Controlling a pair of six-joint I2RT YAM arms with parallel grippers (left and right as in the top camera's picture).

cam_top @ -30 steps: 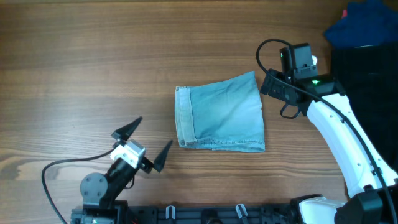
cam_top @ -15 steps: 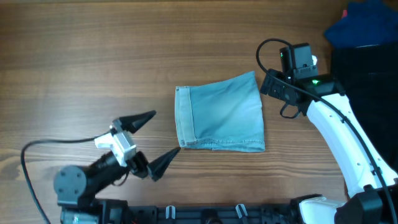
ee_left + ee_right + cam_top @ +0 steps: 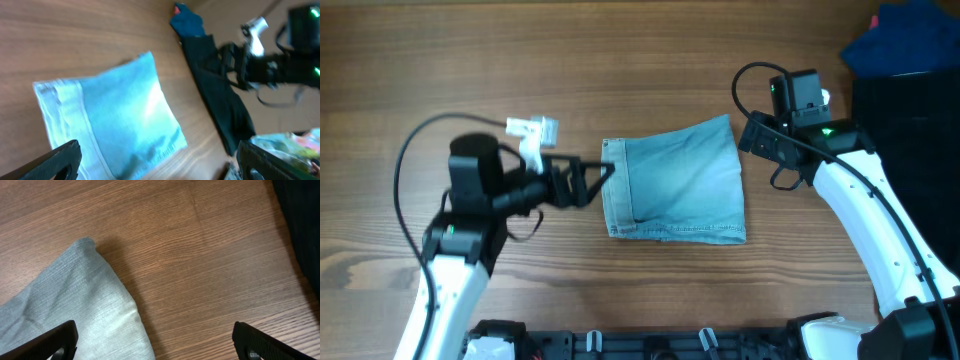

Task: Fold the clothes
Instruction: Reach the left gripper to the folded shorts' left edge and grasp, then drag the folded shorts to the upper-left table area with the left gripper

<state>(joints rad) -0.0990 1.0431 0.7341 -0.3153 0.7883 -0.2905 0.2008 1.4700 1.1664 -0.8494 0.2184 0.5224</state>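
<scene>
A folded light-blue denim garment (image 3: 675,185) lies on the wooden table at the centre. It also shows in the left wrist view (image 3: 115,120) and its corner in the right wrist view (image 3: 75,305). My left gripper (image 3: 588,180) is open and empty, its fingertips at the garment's left hem edge. My right gripper (image 3: 752,140) is open and empty, just right of the garment's upper right corner, apart from it.
A dark blue cloth pile (image 3: 900,40) with a bit of red lies at the back right. A black cloth or bag (image 3: 910,130) covers the right edge, also in the right wrist view (image 3: 300,225). Bare wood lies left and behind the garment.
My left arm has swung up from the front edge toward the garment's left hem, fingers now pointing right. The right arm and the garment have not moved.
</scene>
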